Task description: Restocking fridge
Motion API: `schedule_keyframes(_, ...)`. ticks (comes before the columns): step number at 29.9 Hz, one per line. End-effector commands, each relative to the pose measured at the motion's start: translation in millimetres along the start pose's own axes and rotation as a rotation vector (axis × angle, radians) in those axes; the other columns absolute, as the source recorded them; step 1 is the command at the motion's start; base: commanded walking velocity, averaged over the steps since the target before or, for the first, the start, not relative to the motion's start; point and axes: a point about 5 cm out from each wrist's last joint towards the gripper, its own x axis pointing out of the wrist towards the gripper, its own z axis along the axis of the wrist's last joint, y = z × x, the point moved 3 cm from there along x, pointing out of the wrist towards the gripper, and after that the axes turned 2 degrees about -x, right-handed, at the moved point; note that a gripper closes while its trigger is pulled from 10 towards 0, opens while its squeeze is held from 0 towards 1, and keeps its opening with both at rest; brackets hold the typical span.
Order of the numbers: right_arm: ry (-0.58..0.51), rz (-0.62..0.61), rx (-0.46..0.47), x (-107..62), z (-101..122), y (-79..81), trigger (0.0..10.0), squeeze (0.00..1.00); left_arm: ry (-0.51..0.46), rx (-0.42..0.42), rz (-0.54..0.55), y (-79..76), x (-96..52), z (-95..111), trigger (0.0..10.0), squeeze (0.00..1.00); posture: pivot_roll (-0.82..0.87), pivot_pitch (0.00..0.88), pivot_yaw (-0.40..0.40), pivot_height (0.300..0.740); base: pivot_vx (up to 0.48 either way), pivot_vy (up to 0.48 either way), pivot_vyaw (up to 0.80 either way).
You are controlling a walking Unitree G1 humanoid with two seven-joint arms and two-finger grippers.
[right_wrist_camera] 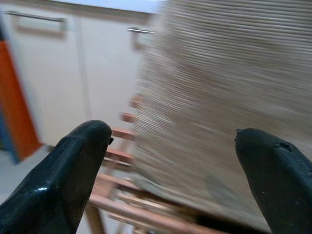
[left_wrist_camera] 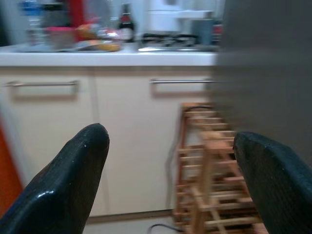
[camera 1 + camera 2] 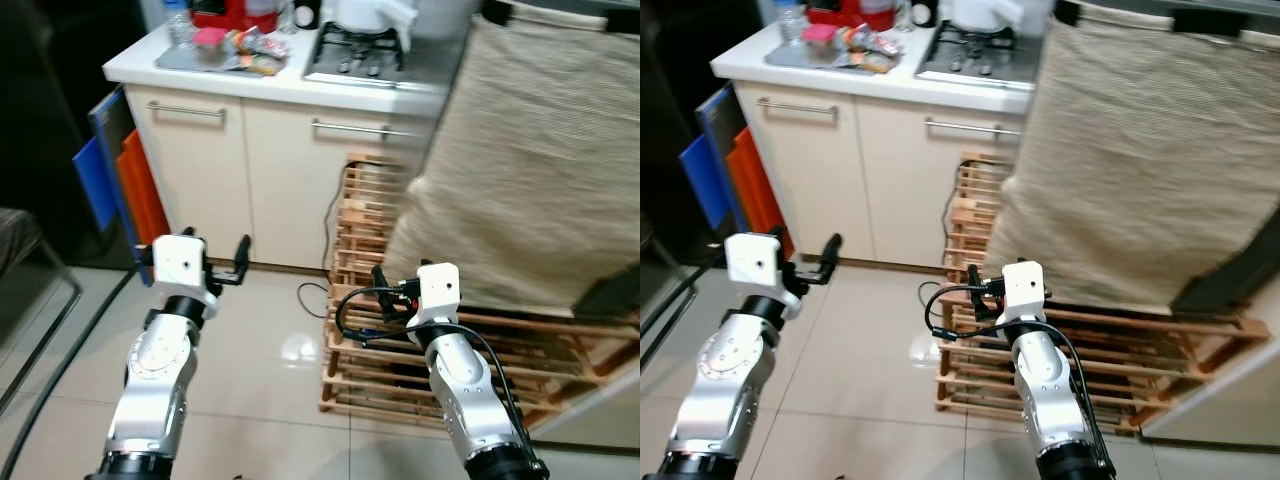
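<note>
Beige cloth (image 1: pixel 214 97) fronts wide-open, empty right gripper (image 1: pixel 180 170); left gripper (image 2: pixel 170 175), likewise, faces cream cabinet (image 2: pixel 131 136).

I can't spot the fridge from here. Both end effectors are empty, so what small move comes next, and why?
Probably turn to search for the fridge. Ahead stand only a counter with cabinet doors, a wooden rack and a beige cloth; the left end effector and right end effector are open, holding nothing.
</note>
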Motion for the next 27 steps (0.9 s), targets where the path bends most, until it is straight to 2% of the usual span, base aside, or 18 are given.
schedule_keyframes(1, 0.003, -0.009, -0.002, -0.1, -0.2, -1.9, 10.0, 0.0, -0.012, 0.009, 0.003, 4.4, 1.3, 4.7, 10.0, 0.0, -0.06, 0.0, -0.022, 0.74, 0.0, 0.48, -0.8)
schedule_keyframes(6, -0.004, -0.024, 0.015, -0.8, 0.6, -4.7, 10.0, 0.0, 0.008, 0.021, 0.011, 10.1, 2.0, 0.1, 10.0, 0.0, -0.06, 0.0, -0.022, 0.74, 0.0, 0.48, -0.8)
schedule_keyframes(9, 0.003, -0.062, 0.025, -4.9, -1.6, -13.3, 10.0, 0.0, 0.03, 0.001, 0.03, 16.7, 0.1, -6.4, 10.0, 0.0, -0.07, 0.0, -0.029, 0.74, 0.0, 0.48, -0.8)
schedule_keyframes(17, 0.001, -0.132, 0.017, -11.8, -4.6, -24.4, 10.0, 0.0, 0.039, -0.008, 0.017, 15.4, -2.8, -10.0, 10.0, 0.0, -0.07, 0.0, -0.023, 0.74, 0.0, 0.48, -0.8)
schedule_keyframes(19, -0.015, -0.174, 0.014, -25.2, -2.8, -31.1, 10.0, 0.0, 0.079, -0.012, 0.014, 22.9, -22.5, -17.9, 10.0, 0.0, -0.08, 0.0, -0.014, 0.74, 0.0, 0.48, -0.79)
schedule_keyframes(20, -0.015, -0.174, 0.014, -25.2, -2.8, -31.1, 10.0, 0.0, 0.079, -0.012, 0.014, 22.9, -22.5, -17.9, 10.0, 0.0, -0.08, 0.0, -0.014, 0.74, 0.0, 0.48, -0.79)
schedule_keyframes(22, -0.009, -0.183, -0.014, -42.5, -5.0, -36.2, 10.0, 0.0, 0.134, 0.036, -0.034, 26.2, -45.6, -26.0, 10.0, 0.0, -0.08, 0.0, -0.013, 0.74, 0.0, 0.48, -0.79)
schedule_keyframes(23, -0.009, -0.183, -0.014, -42.5, -5.0, -36.2, 10.0, 0.0, 0.134, 0.036, -0.034, 26.2, -45.6, -26.0, 10.0, 0.0, -0.08, 0.0, -0.013, 0.74, 0.0, 0.48, -0.79)
schedule_keyframes(24, 0.016, -0.183, -0.025, -50.8, -11.1, -38.2, 10.0, 0.0, 0.161, 0.029, -0.039, 28.8, -51.7, -30.0, 10.0, 0.0, -0.07, 0.0, -0.015, 0.74, 0.0, 0.472, -0.79)
schedule_keyframes(25, 0.036, -0.177, -0.035, -55.6, -16.8, -38.4, 10.0, 0.0, 0.179, 0.005, -0.029, 30.8, -51.5, -33.1, 10.0, 0.0, -0.07, 0.0, -0.016, 0.74, 0.0, 0.469, -0.79)
schedule_keyframes(26, 0.05, -0.172, -0.04, -57.8, -20.5, -38.2, 10.0, 0.0, 0.187, -0.016, -0.02, 31.9, -49.9, -34.8, 10.0, 0.0, -0.07, 0.0, -0.016, 0.74, 0.0, 0.469, -0.79)
schedule_keyframes(27, 0.056, -0.161, -0.05, -56.2, -23.2, -35.9, 10.0, 0.0, 0.167, -0.017, -0.018, 30.0, -40.8, -31.4, 10.0, 0.0, -0.07, 0.0, -0.016, 0.74, 0.0, 0.469, -0.8)
